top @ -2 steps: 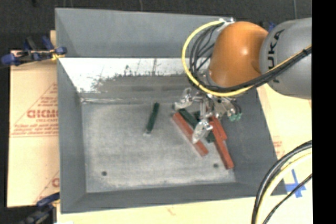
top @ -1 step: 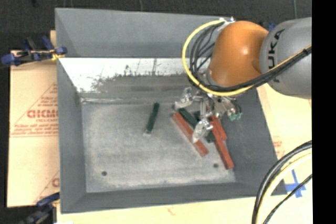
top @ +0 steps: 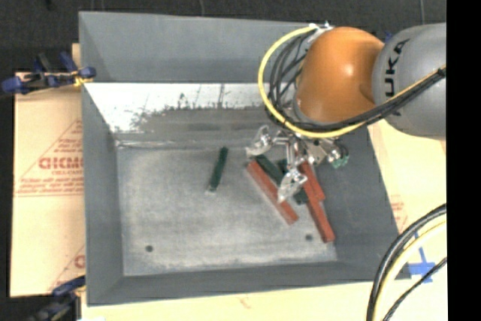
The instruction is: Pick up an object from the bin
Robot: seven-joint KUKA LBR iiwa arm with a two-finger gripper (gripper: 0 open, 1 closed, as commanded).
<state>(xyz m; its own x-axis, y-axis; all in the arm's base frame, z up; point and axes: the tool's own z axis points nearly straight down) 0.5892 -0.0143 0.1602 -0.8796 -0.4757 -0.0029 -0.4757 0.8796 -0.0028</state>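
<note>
Grey bin (top: 101,184). Dark green stick (top: 218,168) mid-frame, alone on floor, tilted near upright. Right of it: left red-brown bar (top: 270,195) and right red-brown bar (top: 319,210), close together, both slanting toward lower right. Gripper (top: 289,180) low over bars, between them. Grip opening: can't tell. Orange wrist cover (top: 334,75) above.

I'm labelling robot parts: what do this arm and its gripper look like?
A grey arm with black lettering, an orange domed cover at its wrist, yellow and black cables looped around the cover, and a silvery metal gripper.
</note>
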